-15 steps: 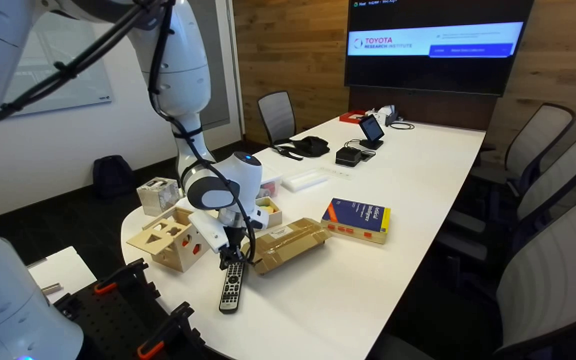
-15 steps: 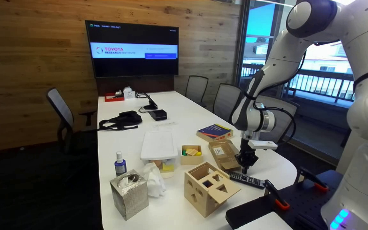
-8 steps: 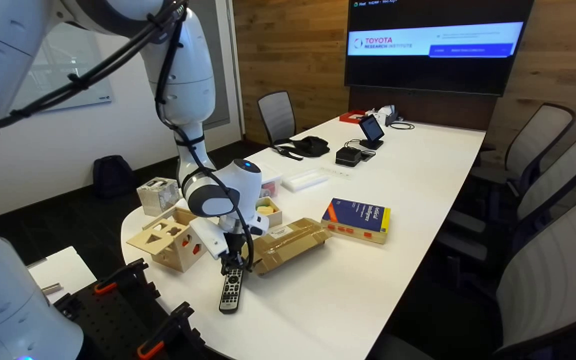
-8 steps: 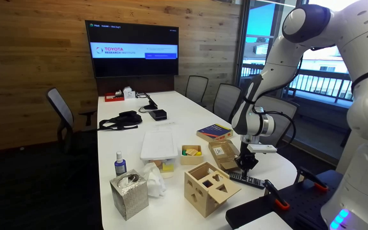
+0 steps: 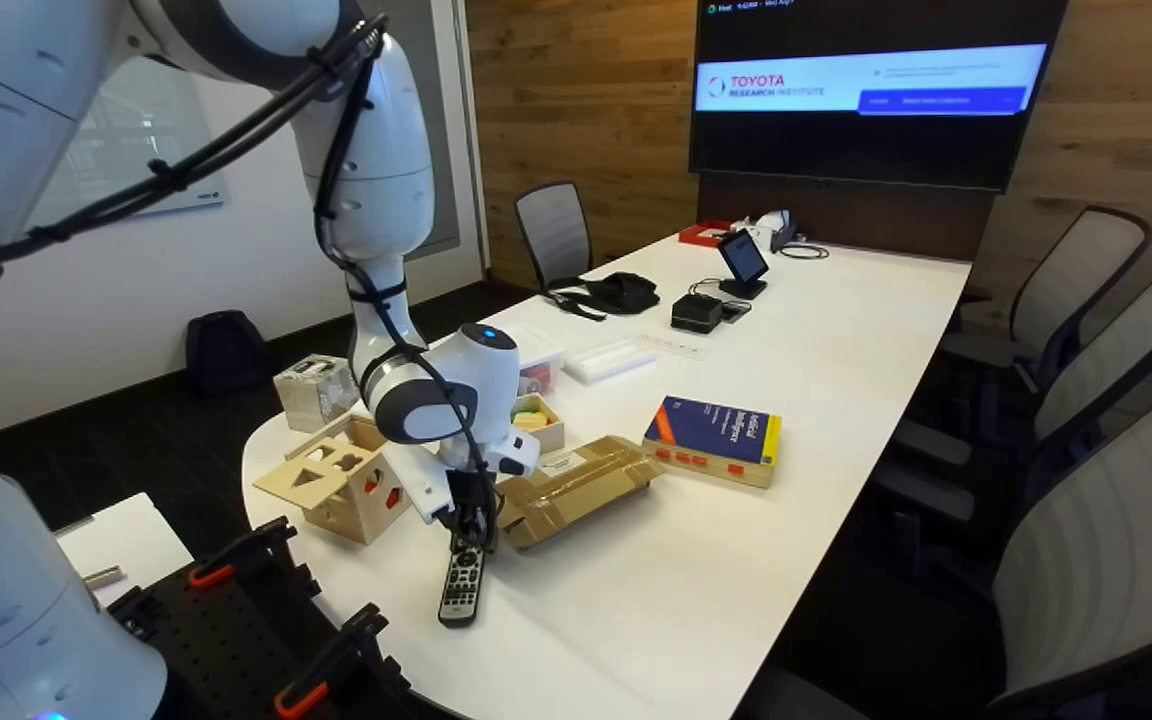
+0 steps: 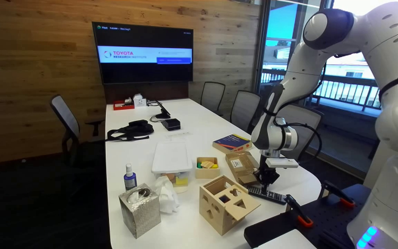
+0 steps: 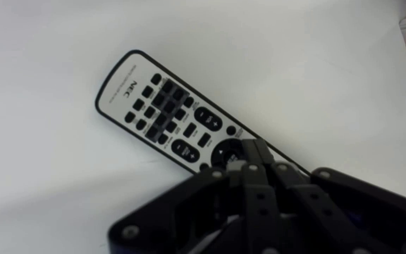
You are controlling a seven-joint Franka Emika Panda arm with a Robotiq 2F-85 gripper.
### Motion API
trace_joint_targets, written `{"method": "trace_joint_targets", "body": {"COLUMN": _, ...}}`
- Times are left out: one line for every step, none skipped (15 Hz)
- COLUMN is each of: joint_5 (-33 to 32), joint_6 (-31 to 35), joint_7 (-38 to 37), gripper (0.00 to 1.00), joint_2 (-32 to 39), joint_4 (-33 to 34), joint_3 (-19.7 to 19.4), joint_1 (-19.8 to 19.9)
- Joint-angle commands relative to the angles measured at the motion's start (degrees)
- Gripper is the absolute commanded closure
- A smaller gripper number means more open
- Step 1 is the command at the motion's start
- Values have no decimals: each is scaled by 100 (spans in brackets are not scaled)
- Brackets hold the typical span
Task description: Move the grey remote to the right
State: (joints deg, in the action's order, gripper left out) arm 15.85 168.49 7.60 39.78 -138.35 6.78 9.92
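The grey remote (image 5: 459, 592) lies flat on the white table, with light face and dark buttons. It also shows in an exterior view (image 6: 275, 196) and in the wrist view (image 7: 167, 109), where it runs diagonally. My gripper (image 7: 258, 150) is shut, its fingertips pressed together with nothing between them. The tips are over the remote's round navigation pad and hide part of it; one end is hidden under the gripper. In an exterior view the gripper (image 6: 264, 190) points straight down at the remote. I cannot tell whether the tips touch its face.
A tan cardboard box (image 5: 576, 492) lies close beside the gripper. A wooden shape-sorter box (image 6: 224, 207) stands on the remote's other side. A blue-and-yellow book (image 5: 714, 438) lies beyond the cardboard box. Black clamps (image 6: 299, 211) sit near the table edge by the robot base.
My gripper has come down a little over the remote, and the wrist has turned slightly. The remote and the other objects have not visibly moved.
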Motion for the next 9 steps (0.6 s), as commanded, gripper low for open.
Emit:
{"method": "trace_joint_targets", "body": {"joint_5": -182, "joint_6": 132, "joint_7": -372, "gripper": 100, "joint_2": 10, "joint_4": -12, "joint_3": -90, "joint_1": -85}}
{"method": "trace_joint_targets", "body": {"joint_5": -188, "joint_6": 113, "joint_7": -387, "gripper": 100, "joint_2": 13, "joint_4": -4, "joint_3": -94, "joint_1": -72}}
{"method": "trace_joint_targets", "body": {"joint_5": -196, "joint_6": 101, "joint_7": -392, "gripper": 100, "joint_2": 20, "joint_4": 5, "joint_3": -79, "joint_1": -40}}
{"method": "trace_joint_targets", "body": {"joint_5": -203, "joint_6": 75, "joint_7": -375, "gripper": 100, "joint_2": 42, "joint_4": 31, "joint_3": -74, "joint_1": -13}}
{"method": "trace_joint_targets", "body": {"joint_5": -208, "joint_6": 47, "joint_7": -359, "gripper": 100, "joint_2": 63, "joint_4": 61, "joint_3": -73, "joint_1": 11}}
{"method": "trace_joint_targets", "body": {"joint_5": -215, "joint_6": 37, "joint_7": -358, "gripper": 100, "joint_2": 89, "joint_4": 89, "joint_3": -86, "joint_1": 10}}
{"method": "trace_joint_targets", "body": {"joint_5": -222, "joint_6": 69, "joint_7": -356, "gripper": 100, "joint_2": 114, "joint_4": 111, "joint_3": -97, "joint_1": 4}}
{"method": "trace_joint_targets", "body": {"joint_5": -229, "joint_6": 82, "joint_7": -326, "gripper": 100, "joint_2": 142, "joint_4": 146, "joint_3": -85, "joint_1": 30}}
{"method": "trace_joint_targets", "body": {"joint_5": -232, "joint_6": 89, "joint_7": -322, "gripper": 100, "joint_2": 164, "joint_4": 173, "joint_3": -84, "joint_1": 36}}
